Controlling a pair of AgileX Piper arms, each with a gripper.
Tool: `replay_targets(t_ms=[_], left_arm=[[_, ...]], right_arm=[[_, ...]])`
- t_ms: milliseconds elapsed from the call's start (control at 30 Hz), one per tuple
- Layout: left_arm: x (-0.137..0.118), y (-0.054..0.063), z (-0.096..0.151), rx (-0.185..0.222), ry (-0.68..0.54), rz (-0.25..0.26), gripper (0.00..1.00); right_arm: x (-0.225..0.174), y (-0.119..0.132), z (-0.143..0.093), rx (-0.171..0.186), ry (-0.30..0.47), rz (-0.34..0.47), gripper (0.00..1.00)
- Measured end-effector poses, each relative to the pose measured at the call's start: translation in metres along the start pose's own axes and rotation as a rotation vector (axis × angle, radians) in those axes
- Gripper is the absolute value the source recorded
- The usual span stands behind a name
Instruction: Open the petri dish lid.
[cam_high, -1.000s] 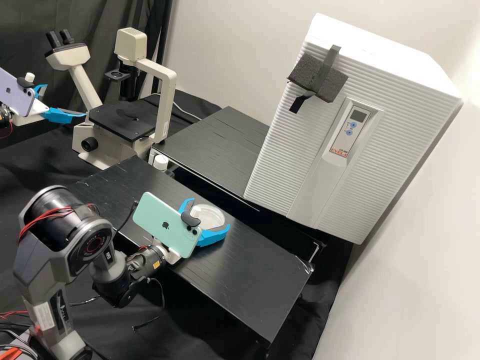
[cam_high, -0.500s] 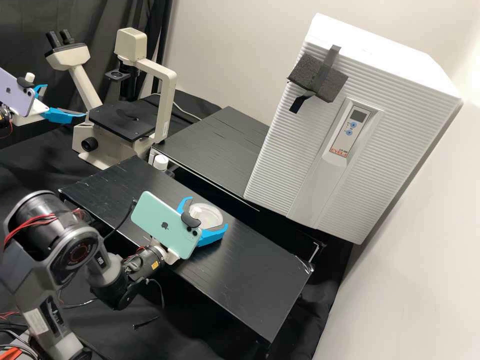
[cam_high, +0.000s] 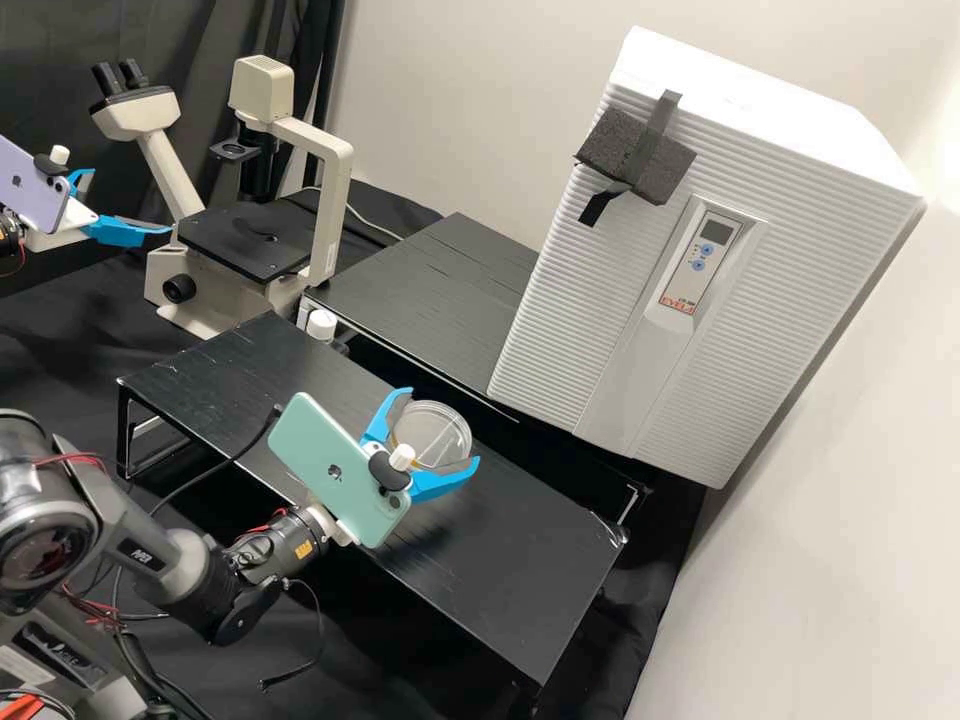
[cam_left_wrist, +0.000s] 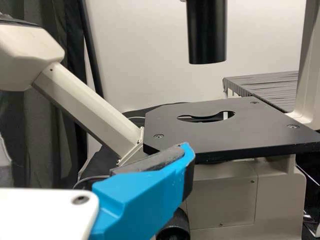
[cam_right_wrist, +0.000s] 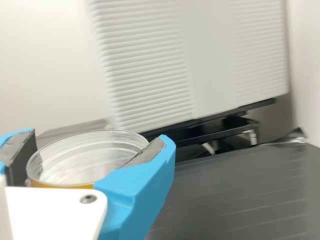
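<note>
In the high view my right gripper (cam_high: 443, 427) stands over the near black bench, shut on the round clear petri dish (cam_high: 428, 432), one blue finger at each side. The right wrist view shows the petri dish (cam_right_wrist: 87, 155) between the grey pads of my right gripper (cam_right_wrist: 98, 139), with an amber band low on its wall. Whether a separate lid sits on it I cannot tell. At the upper left of the high view, my left gripper (cam_high: 131, 201) is open and holds nothing. One finger of my left gripper (cam_left_wrist: 94, 150) shows large in the left wrist view, before the microscope stage.
A beige microscope (cam_high: 330, 200) with a black stage stands behind the near bench (cam_high: 520, 560). A white ribbed incubator (cam_high: 560, 330) rises at the back right, beside a farther black table (cam_high: 420, 290). A white-capped thing (cam_high: 321, 324) is near the bench's back edge.
My right gripper has risen with the petri dish between its fingers; the dish looks larger now. The right arm's elbow has swung left and down. The left gripper has kept still.
</note>
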Motion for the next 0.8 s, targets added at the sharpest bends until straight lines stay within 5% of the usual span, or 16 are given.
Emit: replay_targets(t_ms=[400,700,800], left_arm=[[0.000,0.000,0.000,0.000,0.000,0.000,1.00],[0.000,0.000,0.000,0.000,0.000,0.000,1.00],[0.000,0.000,0.000,0.000,0.000,0.000,1.00]], right_arm=[[-0.008,-0.005,-0.010,-0.083,0.086,-0.079,0.00],[-0.003,-0.024,0.006,-0.162,0.051,-0.250,0.00],[-0.002,-0.026,0.009,-0.160,0.032,-0.266,0.00]])
